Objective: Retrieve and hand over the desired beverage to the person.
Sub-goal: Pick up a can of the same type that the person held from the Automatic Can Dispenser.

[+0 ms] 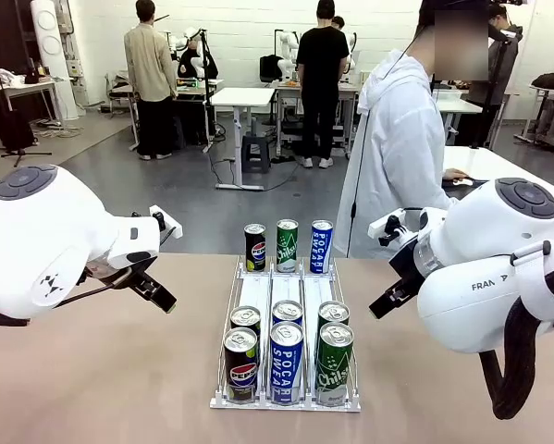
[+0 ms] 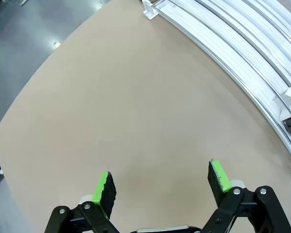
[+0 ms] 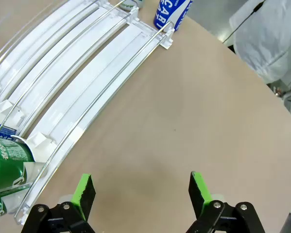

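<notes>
Clearly, no can is held yet: the left arm's fingers (image 2: 104,193) stand wide over bare tabletop (image 2: 111,107) beside the rack (image 2: 232,39), and the right arm's fingers (image 3: 198,190) stand equally wide on its other side. The drinks sit in three lanes. A Pepsi can (image 1: 241,363), a Pocari Sweat can (image 1: 286,361) and a Chilsung can (image 1: 334,363) are at the near end, with more behind and at the far end. The person (image 1: 397,157) stands side-on, so which drink is wanted I cannot tell. A good grasp would likely span one near can above the wire rail, then lift straight up, clear of its neighbours. The tabletop is smooth and tan. Beyond it lies an open lab with a grey floor and other tables.
</notes>
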`<state>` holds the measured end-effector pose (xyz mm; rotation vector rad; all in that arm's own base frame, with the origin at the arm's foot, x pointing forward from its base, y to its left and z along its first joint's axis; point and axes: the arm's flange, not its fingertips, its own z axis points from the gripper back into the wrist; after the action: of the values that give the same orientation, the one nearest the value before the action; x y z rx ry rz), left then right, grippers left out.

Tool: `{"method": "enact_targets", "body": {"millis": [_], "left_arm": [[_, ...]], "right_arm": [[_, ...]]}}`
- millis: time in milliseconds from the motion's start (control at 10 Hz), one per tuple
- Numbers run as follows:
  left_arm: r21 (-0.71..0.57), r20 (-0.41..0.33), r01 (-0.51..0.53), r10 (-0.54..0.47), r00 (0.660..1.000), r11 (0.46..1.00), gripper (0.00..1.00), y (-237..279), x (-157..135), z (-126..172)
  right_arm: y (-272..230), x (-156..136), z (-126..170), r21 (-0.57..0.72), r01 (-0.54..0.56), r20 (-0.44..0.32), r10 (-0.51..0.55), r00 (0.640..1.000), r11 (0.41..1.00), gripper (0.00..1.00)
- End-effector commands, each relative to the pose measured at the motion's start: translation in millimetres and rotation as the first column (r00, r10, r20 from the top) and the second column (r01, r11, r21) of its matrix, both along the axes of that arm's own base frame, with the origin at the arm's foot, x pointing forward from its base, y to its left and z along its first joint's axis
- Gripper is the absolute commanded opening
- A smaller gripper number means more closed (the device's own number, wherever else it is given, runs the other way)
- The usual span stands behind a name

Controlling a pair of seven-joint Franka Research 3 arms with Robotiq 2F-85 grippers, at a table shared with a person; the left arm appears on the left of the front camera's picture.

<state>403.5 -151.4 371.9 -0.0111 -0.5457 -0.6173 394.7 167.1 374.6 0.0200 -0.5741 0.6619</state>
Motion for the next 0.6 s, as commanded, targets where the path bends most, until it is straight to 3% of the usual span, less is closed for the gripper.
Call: {"method": "enact_targets", "body": {"millis": [0, 500], "left_arm": [[-0.002, -0.001, -0.002, 0.002, 1.000, 1.000, 1.00, 0.9, 0.3, 0.0], [-0.002, -0.001, -0.002, 0.002, 1.000, 1.000, 1.00, 0.9, 0.3, 0.0]], "right_arm": [[-0.1, 0.0, 0.0, 0.000, 0.000, 0.000, 0.000, 1.000, 1.000, 1.00], [-0.1, 0.0, 0.0, 0.000, 0.000, 0.000, 0.000, 1.000, 1.000, 1.00]]}}
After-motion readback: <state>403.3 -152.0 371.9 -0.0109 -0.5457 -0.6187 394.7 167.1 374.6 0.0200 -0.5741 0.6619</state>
